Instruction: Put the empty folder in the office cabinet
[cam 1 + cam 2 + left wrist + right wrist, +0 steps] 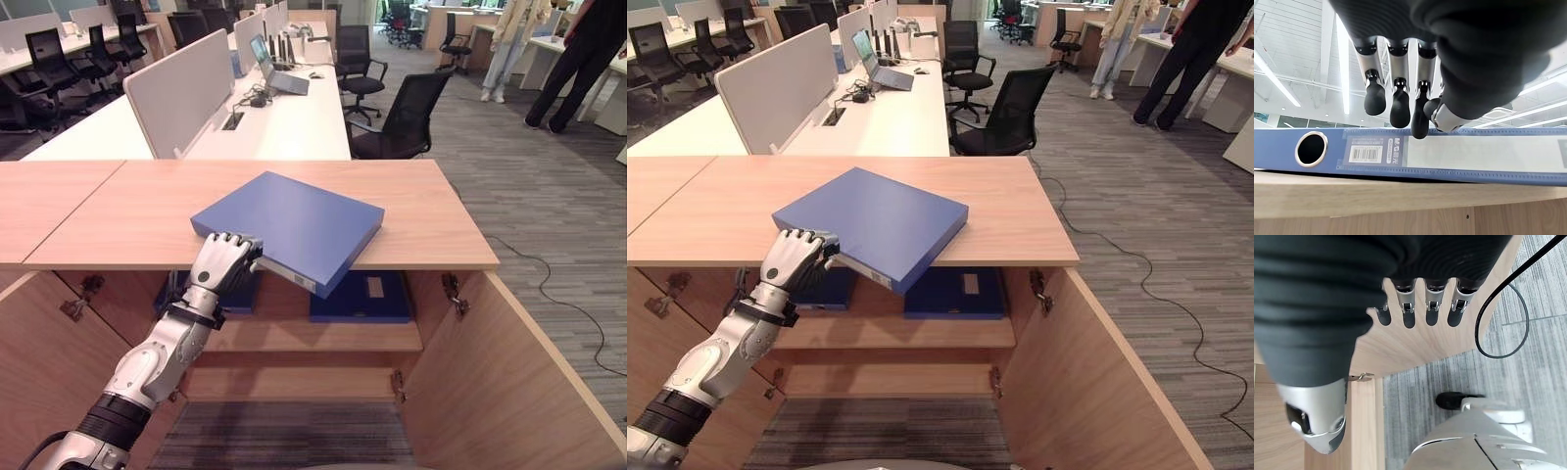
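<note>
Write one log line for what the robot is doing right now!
left robot hand: at blue folder spine, grip unclear | folder: on cabinet top, corner overhanging | cabinet doors: open | right robot hand: idle

cabinet top: 1 blue folder, overhanging front edge | shelf: 2 blue binders

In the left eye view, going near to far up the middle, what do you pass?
Cabinet shelf → blue folder on the cabinet top → white desk → laptop.
</note>
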{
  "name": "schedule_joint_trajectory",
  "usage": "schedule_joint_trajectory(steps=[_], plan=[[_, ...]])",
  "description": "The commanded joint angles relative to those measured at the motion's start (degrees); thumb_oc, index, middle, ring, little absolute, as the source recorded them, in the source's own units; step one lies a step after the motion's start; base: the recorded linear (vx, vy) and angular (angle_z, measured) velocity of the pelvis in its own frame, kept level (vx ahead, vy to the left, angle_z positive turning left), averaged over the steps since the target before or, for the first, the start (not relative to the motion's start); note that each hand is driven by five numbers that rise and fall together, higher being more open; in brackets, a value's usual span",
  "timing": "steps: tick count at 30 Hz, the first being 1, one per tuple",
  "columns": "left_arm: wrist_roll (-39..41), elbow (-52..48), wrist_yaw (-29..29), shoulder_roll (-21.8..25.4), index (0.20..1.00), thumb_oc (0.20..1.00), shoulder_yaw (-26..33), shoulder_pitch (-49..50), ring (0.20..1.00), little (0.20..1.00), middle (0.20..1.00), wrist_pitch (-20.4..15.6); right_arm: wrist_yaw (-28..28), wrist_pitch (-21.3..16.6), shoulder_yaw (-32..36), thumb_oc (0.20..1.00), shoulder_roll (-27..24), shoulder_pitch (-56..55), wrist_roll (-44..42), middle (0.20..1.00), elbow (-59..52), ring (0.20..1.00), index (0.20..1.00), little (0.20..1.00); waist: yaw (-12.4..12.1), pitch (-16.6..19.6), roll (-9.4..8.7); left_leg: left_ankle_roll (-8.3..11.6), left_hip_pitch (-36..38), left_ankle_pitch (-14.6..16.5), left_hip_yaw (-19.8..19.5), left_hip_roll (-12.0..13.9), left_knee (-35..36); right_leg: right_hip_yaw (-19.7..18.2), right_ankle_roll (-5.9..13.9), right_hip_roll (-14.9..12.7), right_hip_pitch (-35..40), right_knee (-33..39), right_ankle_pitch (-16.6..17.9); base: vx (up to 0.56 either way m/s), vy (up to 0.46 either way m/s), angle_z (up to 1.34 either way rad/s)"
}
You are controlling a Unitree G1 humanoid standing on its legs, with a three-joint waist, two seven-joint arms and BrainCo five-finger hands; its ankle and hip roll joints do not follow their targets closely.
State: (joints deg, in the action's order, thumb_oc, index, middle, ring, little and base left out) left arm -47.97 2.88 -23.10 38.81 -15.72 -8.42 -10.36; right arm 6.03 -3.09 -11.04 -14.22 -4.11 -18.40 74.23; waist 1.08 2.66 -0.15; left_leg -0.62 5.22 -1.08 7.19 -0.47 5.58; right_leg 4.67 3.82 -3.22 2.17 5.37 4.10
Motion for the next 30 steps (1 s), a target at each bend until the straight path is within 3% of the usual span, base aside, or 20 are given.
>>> schedule_joint_trajectory(steps=[1, 8, 14, 17, 18, 19, 20, 24, 30], plan=[[0.0, -0.2, -0.8, 2.3, 0.2, 0.2, 0.6, -1.7, 0.2, 0.2, 0.2, -0.2, -0.3, -0.6, -2.3, 1.0, 1.2, 2.5, 2.1, 1.0, 1.9, 1.0, 1.0, 1.0, 1.1, 1.7, -3.38, -0.15, 0.0, 6.7, -5.4, -1.9, -0.6, -3.0, 1.9, 0.6, 1.1, -0.4, -3.3, 0.01, 0.001, -0.05], [1.2, -2.5, -0.5, 2.1, 0.2, 0.2, 1.4, -1.3, 0.2, 0.2, 0.2, -1.1, -0.4, -0.6, -2.2, 1.0, 1.5, 2.4, 2.1, 1.0, 1.8, 1.0, 1.0, 1.0, 0.9, 1.5, -3.49, -0.21, 0.0, 6.7, -5.4, -1.9, -0.6, -2.9, 1.9, 0.6, 1.0, -0.4, -3.3, 0.0, 0.0, -0.01], [7.8, -14.7, -0.5, 0.0, 0.2, 0.2, 9.8, 5.5, 0.2, 0.2, 0.2, -4.1, -0.7, -0.8, -1.4, 1.0, 2.3, 1.4, 1.8, 1.0, 1.9, 1.0, 1.0, 1.0, 0.3, 1.4, -3.69, -0.28, -0.1, 6.7, -5.5, -1.9, -0.6, -2.9, 1.85, 0.6, 1.0, -0.4, -3.3, 0.0, 0.0, 0.0], [12.6, -21.3, -2.6, -2.9, 0.2, 0.2, 16.6, 11.6, 0.2, 0.2, 0.2, -5.5, -1.0, -0.8, -1.3, 1.0, 2.7, 0.8, 1.8, 1.0, 1.9, 1.0, 1.0, 1.0, -0.1, 1.1, -3.86, -0.32, 0.0, 6.8, -5.5, -1.9, -0.6, -2.8, 1.79, 0.6, 1.0, -0.4, -3.3, 0.0, 0.0, 0.0], [12.7, -21.6, -2.4, -2.9, 0.297, 0.297, 16.9, 11.9, 0.297, 0.297, 0.297, -5.5, -1.0, -0.8, -1.4, 1.0, 2.6, 0.7, 1.8, 1.0, 1.9, 1.0, 1.0, 1.0, 0.0, 1.2, -3.82, -0.32, 0.0, 6.8, -5.5, -1.9, -0.6, -2.8, 1.79, 0.6, 1.0, -0.4, -3.3, 0.0, 0.0, 0.0], [14.6, -22.5, -3.1, -4.0, 0.529, 0.529, 18.2, 13.2, 0.529, 0.529, 0.529, -5.7, -1.1, -0.8, -1.4, 1.0, 2.7, 0.4, 1.8, 1.0, 1.8, 1.0, 1.0, 1.0, -0.2, 1.1, -3.87, -0.34, 0.0, 6.8, -5.5, -1.9, -0.6, -2.8, 1.75, 0.6, 1.0, -0.4, -3.3, 0.0, 0.0, 0.0], [16.3, -23.3, -3.2, -4.9, 1.0, 1.0, 18.9, 13.9, 1.0, 1.0, 1.0, -6.0, -1.2, -0.7, -1.3, 1.0, 2.7, 0.3, 1.7, 1.0, 1.7, 1.0, 1.0, 1.0, -0.2, 1.1, -3.92, -0.35, 0.0, 6.8, -5.5, -2.0, -0.6, -2.8, 1.73, 0.6, 1.1, -0.4, -3.3, 0.0, 0.0, 0.0], [17.6, -25.0, -3.0, -4.7, 1.0, 1.0, 20.3, 16.0, 1.0, 1.0, 1.0, -6.8, -1.5, -0.7, -1.2, 1.0, 2.7, 0.1, 1.3, 1.0, 1.4, 1.0, 1.0, 1.0, -0.5, 1.0, -4.02, -0.33, -0.1, 6.8, -5.7, -1.9, -0.6, -2.6, 1.73, 0.6, 1.0, -0.4, -3.3, 0.0, 0.0, 0.0], [18.8, -22.5, 2.4, 1.2, 1.0, 1.0, 16.7, 18.7, 1.0, 1.0, 1.0, -8.4, -1.1, -1.0, -0.6, 1.0, 2.2, 0.8, 0.2, 1.0, 1.8, 1.0, 1.0, 1.0, -0.6, 0.6, -3.81, -0.23, -0.4, 6.6, -5.7, -1.9, -0.6, -2.6, 1.94, 0.6, 0.6, -0.4, -3.1, 0.0, 0.0, 0.0]])
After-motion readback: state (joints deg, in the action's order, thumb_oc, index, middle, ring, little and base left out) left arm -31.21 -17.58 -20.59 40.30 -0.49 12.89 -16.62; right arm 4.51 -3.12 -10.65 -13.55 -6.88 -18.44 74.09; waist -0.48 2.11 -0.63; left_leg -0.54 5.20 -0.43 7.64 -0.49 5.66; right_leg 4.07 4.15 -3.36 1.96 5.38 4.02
